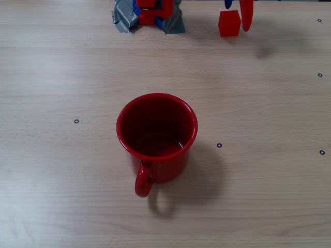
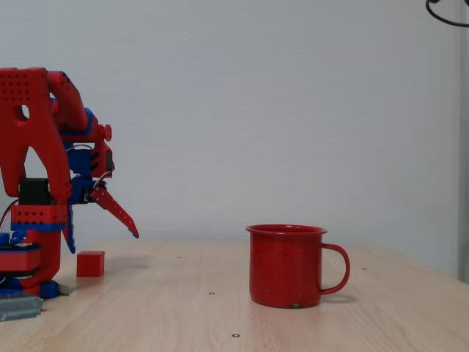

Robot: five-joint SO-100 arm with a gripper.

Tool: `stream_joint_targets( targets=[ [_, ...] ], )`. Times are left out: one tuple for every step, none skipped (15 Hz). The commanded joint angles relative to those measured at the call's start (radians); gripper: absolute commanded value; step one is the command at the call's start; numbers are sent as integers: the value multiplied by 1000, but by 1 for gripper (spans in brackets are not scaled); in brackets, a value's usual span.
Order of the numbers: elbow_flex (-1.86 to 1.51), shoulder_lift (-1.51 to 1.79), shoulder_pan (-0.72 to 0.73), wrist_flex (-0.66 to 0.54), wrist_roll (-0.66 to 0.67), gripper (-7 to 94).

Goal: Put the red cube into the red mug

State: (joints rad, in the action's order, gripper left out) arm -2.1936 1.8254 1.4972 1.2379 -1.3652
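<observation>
The red cube (image 1: 229, 23) rests on the wooden table at the far edge, close to the arm's base; the side-on fixed view shows the red cube (image 2: 90, 263) flat on the surface. My gripper (image 2: 103, 243) hangs just above it and is open, with nothing between the fingers. Its long red finger (image 1: 246, 14) slants away past the cube's right side without touching it. The red mug (image 1: 156, 135) stands upright in the middle of the table, handle towards the near edge and nothing inside. In the side-on view the red mug (image 2: 286, 265) is well to the right of the cube.
The arm's red and blue base (image 1: 149, 13) is fixed to the table with grey tape (image 1: 124, 20) at the far edge. Small black dots (image 1: 76, 121) mark the tabletop. A white wall stands behind the table in the side-on view.
</observation>
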Motion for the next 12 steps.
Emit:
stream_joint_targets(
  targets=[
    [77,11,-3,-14,-26,47],
    [77,-2,-3,-26,-35,47],
    [74,-9,-3,-38,-40,46],
    [71,-18,-3,-52,-40,47],
    [69,-34,-5,-55,-37,46],
    [71,-48,-6,-58,-40,44],
    [77,-57,-11,-57,-46,42],
    [78,-64,-14,-55,-48,40],
    [80,-67,-18,-46,-49,37],
    [80,-69,-29,-35,-51,33],
    [80,-69,-40,-29,-49,29],
    [77,-69,-48,-29,-49,25]
  ],
)
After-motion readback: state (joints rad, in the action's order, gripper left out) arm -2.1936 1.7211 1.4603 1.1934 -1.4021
